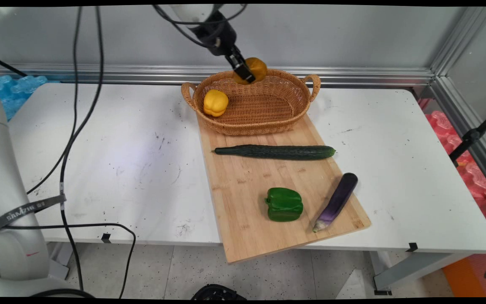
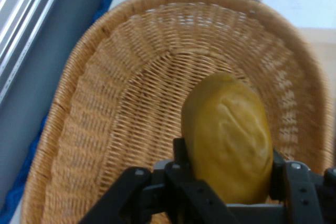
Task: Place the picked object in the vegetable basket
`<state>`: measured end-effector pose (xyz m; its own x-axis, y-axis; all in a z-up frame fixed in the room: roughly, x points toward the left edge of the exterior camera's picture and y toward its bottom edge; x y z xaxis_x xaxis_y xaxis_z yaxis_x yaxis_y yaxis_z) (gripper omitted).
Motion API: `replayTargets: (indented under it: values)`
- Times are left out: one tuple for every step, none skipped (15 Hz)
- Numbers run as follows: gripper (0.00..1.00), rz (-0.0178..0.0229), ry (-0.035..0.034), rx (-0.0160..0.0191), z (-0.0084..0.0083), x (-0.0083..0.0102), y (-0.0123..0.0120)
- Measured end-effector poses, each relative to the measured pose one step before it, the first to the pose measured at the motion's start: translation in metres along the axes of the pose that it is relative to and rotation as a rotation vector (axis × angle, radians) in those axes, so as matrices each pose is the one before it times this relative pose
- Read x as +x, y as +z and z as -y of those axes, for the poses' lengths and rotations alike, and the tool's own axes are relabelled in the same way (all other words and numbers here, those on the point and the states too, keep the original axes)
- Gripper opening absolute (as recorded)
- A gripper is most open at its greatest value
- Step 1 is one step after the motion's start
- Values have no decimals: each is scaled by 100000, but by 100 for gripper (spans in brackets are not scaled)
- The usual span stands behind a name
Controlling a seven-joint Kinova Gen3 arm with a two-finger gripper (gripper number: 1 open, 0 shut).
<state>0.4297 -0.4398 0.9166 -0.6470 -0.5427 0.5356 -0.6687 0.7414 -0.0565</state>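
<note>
The gripper (image 1: 249, 72) hangs above the far rim of the wicker basket (image 1: 268, 120), clenched on an orange-yellow bell pepper (image 1: 256, 67); in the hand view the pepper (image 2: 231, 137) sits between the two fingers with the basket floor (image 2: 131, 129) below it. A second, brighter yellow bell pepper (image 1: 215, 102) lies inside the basket at its left end. The held pepper looks light, hollow and glossy (likely slick, and crushable if squeezed hard); a hold across its broad middle seems soundest. The basket stands on the far end of a wooden cutting board (image 1: 243, 202). Nearer than the basket on that board lie a cucumber (image 1: 274, 152), then a green bell pepper (image 1: 284, 204) and an eggplant (image 1: 336, 201).
</note>
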Motion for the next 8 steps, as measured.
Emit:
replayTargets:
  values:
    - [0, 313, -847, 952, 379, 381, 1154]
    - [0, 351, -554, 710, 285, 310, 1000]
    - [0, 578, -359, 702, 311, 323, 1232]
    - [0, 469, -142, 466, 203, 232, 879]
    - [0, 395, 26, 337, 153, 200, 730]
    - [0, 778, 86, 512, 251, 296, 1254]
    - [0, 763, 174, 373, 190, 210, 1021]
    - [0, 770, 377, 286, 186, 249, 1204]
